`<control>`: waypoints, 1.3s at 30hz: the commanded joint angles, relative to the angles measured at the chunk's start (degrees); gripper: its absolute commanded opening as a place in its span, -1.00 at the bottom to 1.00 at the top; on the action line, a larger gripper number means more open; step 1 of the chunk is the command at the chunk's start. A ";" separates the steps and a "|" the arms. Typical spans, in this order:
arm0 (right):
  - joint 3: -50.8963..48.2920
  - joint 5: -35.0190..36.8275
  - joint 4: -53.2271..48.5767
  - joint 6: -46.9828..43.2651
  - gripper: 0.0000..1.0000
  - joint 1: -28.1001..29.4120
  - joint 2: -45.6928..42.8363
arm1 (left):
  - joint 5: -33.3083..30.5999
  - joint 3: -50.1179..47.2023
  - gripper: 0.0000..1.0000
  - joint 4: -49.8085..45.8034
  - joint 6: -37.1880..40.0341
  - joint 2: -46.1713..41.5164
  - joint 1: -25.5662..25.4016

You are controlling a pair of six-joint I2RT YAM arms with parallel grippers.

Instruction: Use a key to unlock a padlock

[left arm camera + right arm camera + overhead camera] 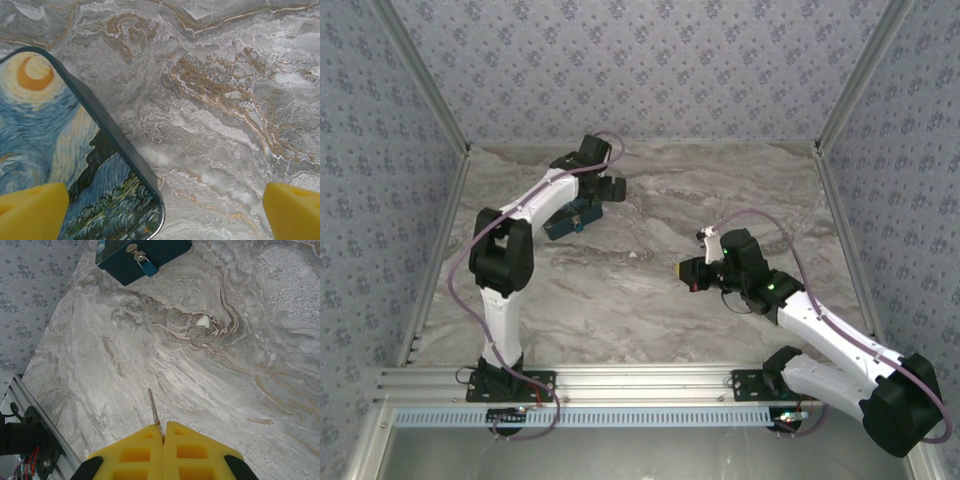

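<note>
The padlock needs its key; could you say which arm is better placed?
Right. The right gripper, shut, pinches the key pointing toward the padlock; the left gripper hangs open above the box.

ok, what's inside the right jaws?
A thin silvery key: only its blade tip sticks out past the shut jaws. The rest, head included, is hidden between the yellow pads.

I see marble-look table (740,190), grey w/ tan veins. Teal box (568,224) on far-left part, lid painted w/ swirly night sky, yellow moon (34,75) in one corner. Flowery wallpaper walls (650,60) on 3 sides. Alu rail (640,383) along near edge.
</note>
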 commanded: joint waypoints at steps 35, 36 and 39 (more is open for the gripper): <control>-0.37 -4.92 -13.93 -0.98 -1.00 -16.53 -9.00 | -0.83 -27.19 0.99 4.32 -7.91 -21.44 -20.22; -0.50 -5.09 -14.31 -0.99 -1.00 -17.09 -9.32 | -0.61 -27.63 0.99 4.57 -8.66 -21.83 -21.39; -0.68 -5.41 -15.38 -0.98 -1.00 -18.57 -10.21 | -0.40 -28.07 0.99 4.91 -10.30 -21.97 -24.82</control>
